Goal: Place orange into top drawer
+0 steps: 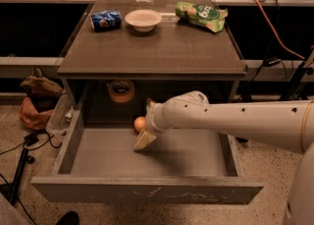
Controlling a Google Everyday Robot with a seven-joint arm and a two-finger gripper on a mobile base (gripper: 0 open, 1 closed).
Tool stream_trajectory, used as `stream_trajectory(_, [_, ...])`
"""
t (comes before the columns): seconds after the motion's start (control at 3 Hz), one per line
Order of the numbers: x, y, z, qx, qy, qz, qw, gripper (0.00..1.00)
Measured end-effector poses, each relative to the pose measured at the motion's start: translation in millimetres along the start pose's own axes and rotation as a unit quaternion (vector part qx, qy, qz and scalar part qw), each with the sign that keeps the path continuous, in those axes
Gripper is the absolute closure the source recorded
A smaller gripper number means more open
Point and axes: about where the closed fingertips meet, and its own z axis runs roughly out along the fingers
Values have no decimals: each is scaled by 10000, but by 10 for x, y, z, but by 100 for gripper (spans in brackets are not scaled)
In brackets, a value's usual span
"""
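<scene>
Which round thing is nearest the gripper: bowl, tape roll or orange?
The round orange fruit, next to the gripper in the open grey top drawer; the tan tape roll lies behind, the white bowl on the tabletop.

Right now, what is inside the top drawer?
The orange is near the middle of the top drawer, the gripper right beside it. The arm hides part of the floor behind it.
</scene>
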Motion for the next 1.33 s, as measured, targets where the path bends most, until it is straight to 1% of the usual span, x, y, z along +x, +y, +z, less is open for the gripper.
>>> stream_trajectory(0.33, [89,56,-306,225,-8,234,9995,0])
stream_trajectory(0.67, [298,204,-1207,1027,-134,1026,9893,0])
stream_trajectory(1.0, [736,543,-2083,1725,156,1699,9701,0])
stream_trajectory(1.33, [1009,769,-2981,2422,656,2131,9442,0])
